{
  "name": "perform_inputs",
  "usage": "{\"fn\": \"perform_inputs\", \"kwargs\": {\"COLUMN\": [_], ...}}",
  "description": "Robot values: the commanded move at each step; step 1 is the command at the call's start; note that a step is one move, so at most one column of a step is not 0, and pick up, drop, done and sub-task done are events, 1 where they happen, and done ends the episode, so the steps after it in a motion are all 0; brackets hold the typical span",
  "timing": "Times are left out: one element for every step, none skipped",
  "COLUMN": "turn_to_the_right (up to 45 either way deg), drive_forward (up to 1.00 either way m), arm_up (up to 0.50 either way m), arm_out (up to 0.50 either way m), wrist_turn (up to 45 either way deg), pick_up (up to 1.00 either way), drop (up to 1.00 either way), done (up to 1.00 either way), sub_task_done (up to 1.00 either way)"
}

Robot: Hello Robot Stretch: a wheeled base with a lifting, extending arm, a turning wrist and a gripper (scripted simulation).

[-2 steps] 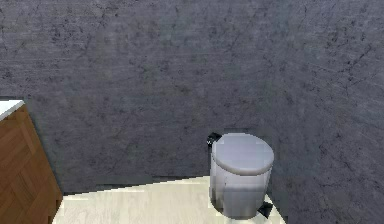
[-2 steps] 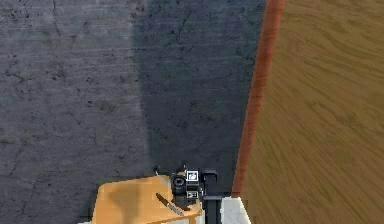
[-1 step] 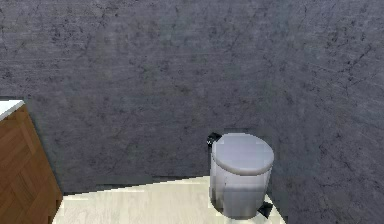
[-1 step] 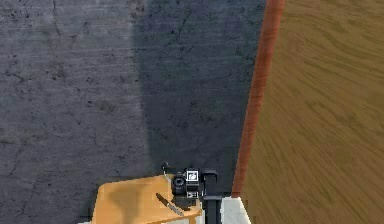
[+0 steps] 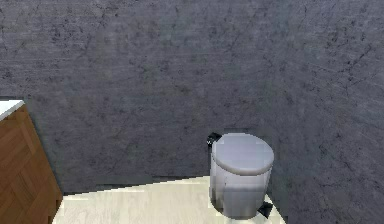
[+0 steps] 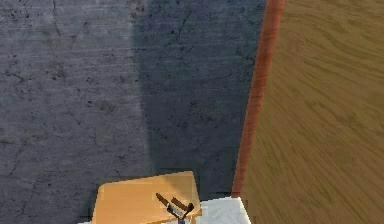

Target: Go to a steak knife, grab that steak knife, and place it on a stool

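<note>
Tan wooden top (image 6: 125, 203), cut off below, carries a small dark thing (image 6: 178, 208), perhaps the steak knife, near its right edge; my gripper's state I cannot tell.

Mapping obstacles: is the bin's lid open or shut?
Shut. In the forward view the grey lid sits flat across the top of the bin, with no opening showing.
</note>
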Motion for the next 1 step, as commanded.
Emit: {"fn": "perform_inputs", "kwargs": {"turn_to_the_right": [0.0], "drive_forward": [0.00], "arm_up": [0.00], "arm_out": [0.00], "wrist_turn": [0.0], "pick_up": [1.00], "drop": [0.00], "done": [0.00], "sub_task_done": [0.00]}}
